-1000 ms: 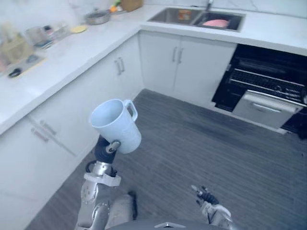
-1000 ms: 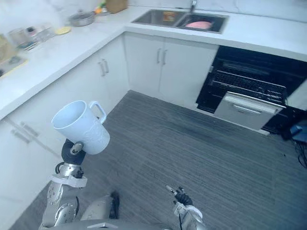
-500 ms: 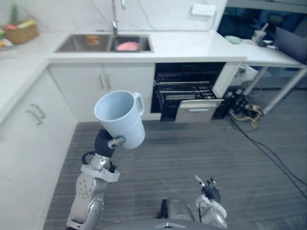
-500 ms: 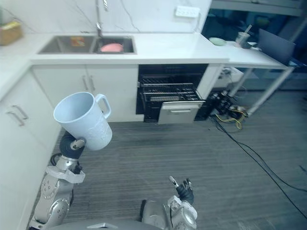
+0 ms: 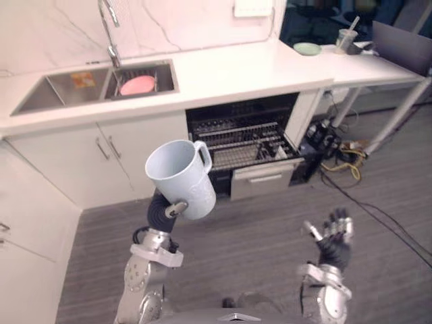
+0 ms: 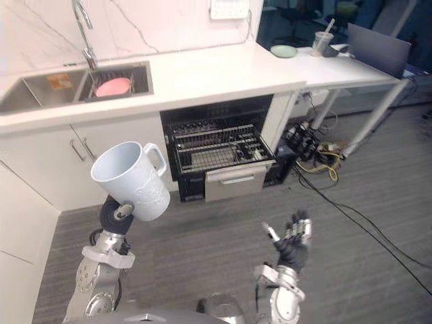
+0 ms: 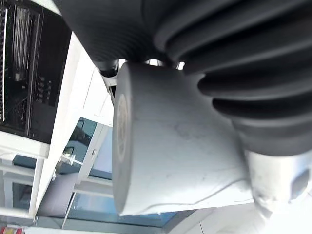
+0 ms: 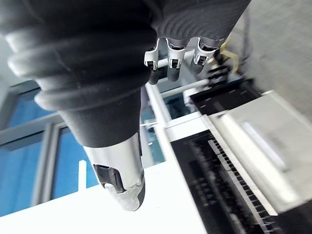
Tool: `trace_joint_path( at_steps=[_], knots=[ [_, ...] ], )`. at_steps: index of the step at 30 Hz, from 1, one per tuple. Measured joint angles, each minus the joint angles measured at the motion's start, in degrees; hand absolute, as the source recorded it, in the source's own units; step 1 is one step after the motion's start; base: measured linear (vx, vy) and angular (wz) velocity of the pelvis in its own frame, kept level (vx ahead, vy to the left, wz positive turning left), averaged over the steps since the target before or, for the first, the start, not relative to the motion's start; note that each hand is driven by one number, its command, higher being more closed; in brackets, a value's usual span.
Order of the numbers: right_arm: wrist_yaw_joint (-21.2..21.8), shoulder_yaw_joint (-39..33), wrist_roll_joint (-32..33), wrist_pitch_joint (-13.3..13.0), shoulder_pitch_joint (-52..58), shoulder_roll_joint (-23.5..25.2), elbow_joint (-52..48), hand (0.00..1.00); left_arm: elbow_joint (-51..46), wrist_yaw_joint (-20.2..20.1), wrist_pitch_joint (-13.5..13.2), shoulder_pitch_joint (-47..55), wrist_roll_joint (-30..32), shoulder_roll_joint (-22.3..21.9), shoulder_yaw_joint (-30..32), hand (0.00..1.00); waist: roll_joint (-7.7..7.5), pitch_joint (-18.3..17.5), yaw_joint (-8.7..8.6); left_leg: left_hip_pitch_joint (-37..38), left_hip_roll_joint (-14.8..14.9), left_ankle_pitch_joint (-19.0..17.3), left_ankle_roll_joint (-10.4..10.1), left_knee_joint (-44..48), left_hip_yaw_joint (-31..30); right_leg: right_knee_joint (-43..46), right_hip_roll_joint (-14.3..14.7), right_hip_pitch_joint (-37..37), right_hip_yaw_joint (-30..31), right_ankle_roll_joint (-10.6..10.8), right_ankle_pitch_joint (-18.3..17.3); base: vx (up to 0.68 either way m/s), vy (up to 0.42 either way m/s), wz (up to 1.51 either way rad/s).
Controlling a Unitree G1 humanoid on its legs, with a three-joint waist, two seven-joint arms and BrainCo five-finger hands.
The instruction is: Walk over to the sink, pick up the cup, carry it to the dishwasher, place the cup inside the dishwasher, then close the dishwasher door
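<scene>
A pale blue cup [image 5: 181, 177] with a handle is held up and tilted in my left hand [image 5: 164, 210], whose fingers are curled round its base. Close up, the cup's side [image 7: 170, 146] lies against the hand's dark cover [image 7: 234, 58]. Beyond it, under the white counter, the dishwasher [image 5: 244, 138] stands open with its wire rack pulled out over a grey front panel [image 5: 266, 181]. My right hand [image 5: 333, 236] is raised low on the right, open, fingers spread and holding nothing. Its fingers [image 8: 170, 58] point towards the cables right of the dishwasher.
The sink [image 5: 81, 84] with a tall faucet [image 5: 109, 27] holds a pink item [image 5: 137, 85]. White cabinets [image 5: 101, 158] run below it. A side table [image 5: 378, 67] at the right carries a bowl, a drink and a laptop. Cables [image 5: 341, 152] lie on the floor beside the dishwasher.
The camera has swung right and closer, so the open dishwasher now lies straight ahead. My right hand has risen. The cup stays in my left hand.
</scene>
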Motion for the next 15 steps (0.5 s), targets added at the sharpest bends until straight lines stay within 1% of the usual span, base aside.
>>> trace_joint_path(
  at_steps=[1,2,3,4,5,6,7,8,9,10,11,12,13,14,15],
  knots=[
    [2.1,-0.7,1.8,-0.2,-0.5,-1.4,0.0,0.0,0.1,-0.9,-1.1,1.3,-0.3,0.0,1.6,1.0,-0.4,-0.2,1.03,-1.4,-2.1,-2.5,-0.1,-8.0,3.1,-2.1,-0.4,2.4,0.6,-0.2,0.2,0.46,-0.045,-0.26],
    [3.4,-1.2,3.2,-0.1,-1.3,-2.2,0.0,0.0,0.3,-1.4,-1.7,1.7,-0.6,0.1,3.0,1.0,-0.95,-0.3,1.61,-1.8,-4.8,-3.3,-0.2,-18.7,5.3,-3.0,-1.3,4.1,1.1,0.9,0.1,0.57,-0.031,-0.27],
    [3.7,-1.2,3.5,-0.1,-1.5,-2.7,0.0,0.0,0.4,-1.6,-1.8,1.7,-0.6,0.0,3.2,1.0,-1.28,-0.4,1.63,-1.8,-6.4,-3.0,-0.4,-24.6,5.4,-3.2,-1.9,5.0,1.4,1.4,-0.1,0.57,0.01,-0.31],
    [4.0,-0.9,3.9,0.5,-1.8,-3.3,-0.1,0.0,0.9,-1.7,-2.0,1.8,-0.6,0.1,3.6,1.0,-2.01,-0.7,1.72,-2.1,-10.0,-0.3,-0.8,-36.5,3.0,-3.4,-3.3,5.9,2.8,3.0,-1.0,0.56,0.053,-0.43],
    [4.1,-0.9,4.5,1.8,-2.4,-3.5,-1.1,0.0,1.0,-1.7,-2.0,1.9,-0.5,0.5,3.4,1.0,-2.32,-0.9,1.8,-2.2,-12.6,4.3,-1.1,-46.9,-1.7,-3.4,-4.3,6.5,4.7,4.4,-1.8,0.45,0.087,-0.54],
    [4.1,-0.8,5.2,2.6,-2.8,-3.5,-1.9,0.0,0.9,-1.8,-2.0,2.0,-0.4,0.7,3.0,1.0,-2.31,-0.9,1.99,-2.4,-13.0,6.4,-1.2,-50.4,-4.3,-3.4,-4.7,6.8,6.0,5.0,-2.2,0.44,0.15,-0.71],
    [4.2,-0.5,6.0,3.6,-2.7,-3.5,-3.2,0.0,0.9,-2.0,-2.0,2.4,0.1,0.9,2.5,1.0,-2.34,-0.9,2.19,-2.9,-13.0,9.2,-1.7,-53.7,-8.4,-3.4,-5.2,7.8,8.3,6.4,-3.2,0.44,0.219,-0.81],
    [4.7,-0.5,6.8,4.4,-2.5,-3.2,-4.5,0.0,0.9,-2.3,-2.0,2.9,0.2,0.9,2.0,1.0,-2.25,-1.0,2.31,-3.1,-12.3,11.8,-2.6,-54.7,-10.7,-3.3,-6.0,9.4,10.4,8.3,-4.7,0.45,0.254,-0.83],
    [5.4,-0.5,7.4,4.5,-2.0,-3.2,-4.9,0.0,0.9,-2.4,-2.0,3.1,0.2,0.9,1.8,1.0,-2.22,-1.0,2.32,-3.0,-12.1,14.3,-3.5,-54.8,-10.8,-3.4,-6.4,10.4,11.4,9.1,-5.5,0.45,0.289,-0.78],
    [5.9,-0.5,8.3,5.1,-1.6,-2.8,-4.5,0.0,1.0,-2.4,-2.1,3.2,0.2,1.3,1.7,1.0,-3.14,-1.3,2.26,-2.0,-12.9,19.9,-2.2,-53.1,-10.0,-3.2,-8.1,12.4,13.5,11.0,-6.9,0.35,0.233,-0.44],
    [5.9,-0.6,8.8,5.8,-1.4,-1.9,-4.1,0.0,1.3,-2.4,-2.0,2.8,0.2,2.0,1.9,1.0,-4.79,-1.9,1.94,-1.9,-14.5,19.6,-1.0,-52.3,-8.8,-2.7,-10.2,12.3,14.1,11.9,-7.2,0.53,0.336,-0.36],
    [6.2,-0.9,8.9,6.8,-1.5,-0.2,-5.0,0.0,0.5,-2.8,-2.0,1.7,0.0,3.3,2.3,1.0,-5.88,-2.1,1.27,-2.7,-15.8,16.0,0.9,-48.2,-7.7,-0.6,-12.4,11.2,16.1,13.6,-5.6,0.42,0.277,-0.1],
    [6.2,-1.0,8.9,7.1,-1.5,0.0,-5.2,0.0,0.5,-2.9,-2.0,1.3,0.0,3.5,2.4,1.0,-6.13,-2.0,1.27,-2.8,-15.9,15.4,1.2,-47.5,-7.6,-0.3,-12.6,11.2,16.4,13.8,-5.2,0.47,0.343,-0.15],
    [6.1,-1.1,8.9,7.7,-1.3,0.7,-6.7,0.0,0.5,-3.6,-2.0,-0.3,0.0,4.4,3.1,1.0,-6.7,-1.9,1.3,-2.6,-16.5,12.6,1.7,-45.4,-7.3,1.4,-13.3,10.8,16.5,14.0,-3.9,0.31,0.293,-0.07],
    [6.1,-1.7,8.9,7.7,-0.8,1.3,-8.2,0.0,0.5,-4.2,-1.6,-1.4,-0.1,5.0,3.3,1.0,-7.06,-1.9,1.13,-1.8,-17.2,10.3,2.1,-44.5,-7.1,5.5,-14.1,9.6,16.2,14.0,-3.1,0.28,0.291,-0.1]
  ],
)
